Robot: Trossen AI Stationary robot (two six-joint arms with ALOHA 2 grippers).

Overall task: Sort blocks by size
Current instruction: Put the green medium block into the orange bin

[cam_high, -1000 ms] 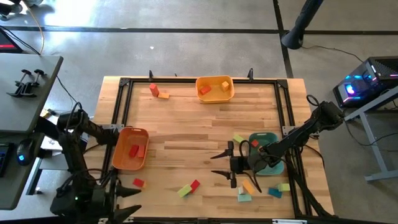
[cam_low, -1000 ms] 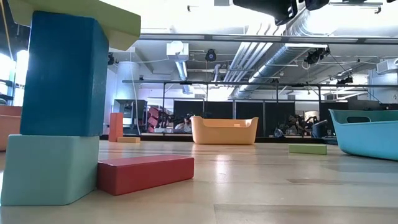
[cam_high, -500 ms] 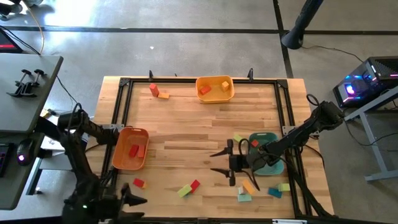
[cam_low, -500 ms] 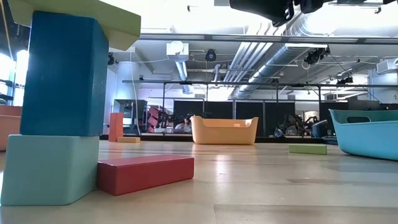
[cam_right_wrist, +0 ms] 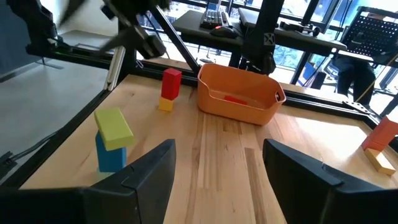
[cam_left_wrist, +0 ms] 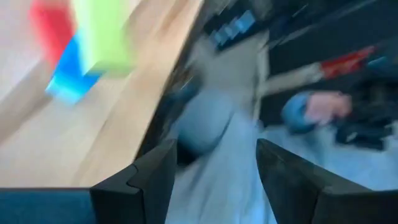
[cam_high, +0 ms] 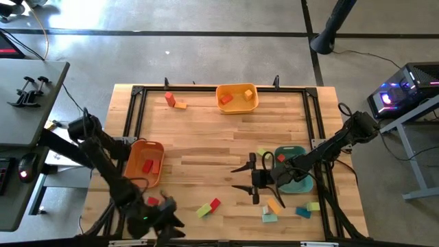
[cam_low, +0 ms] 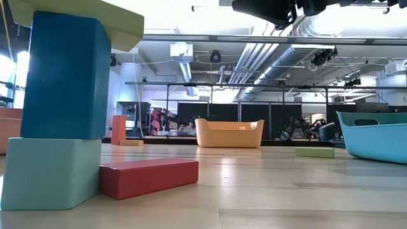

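Small blocks lie scattered on the wooden table [cam_high: 206, 144]. A red block [cam_high: 152, 201] sits at the near left, and a green block on a blue one [cam_right_wrist: 112, 140] stands beside a red bar [cam_high: 215, 204]. More blocks [cam_high: 271, 209] lie near the teal tray [cam_high: 296, 177]. My left gripper [cam_high: 168, 214] hangs open over the near edge, just right of the red block, with nothing between its fingers [cam_left_wrist: 143, 180]. My right gripper [cam_high: 247, 180] stands open above the table, left of the teal tray, also holding nothing.
An orange tray [cam_high: 144, 163] with red blocks stands at the left. A yellow-orange tray [cam_high: 236, 97] with blocks stands at the far edge, with a red and an orange block [cam_high: 171, 101] to its left. A black frame [cam_high: 137, 110] runs round the table.
My left gripper has swung from the near left corner toward the table's right along the near edge, sinking and rolling over as it went. It now hangs beside the red block. The blocks have not moved.
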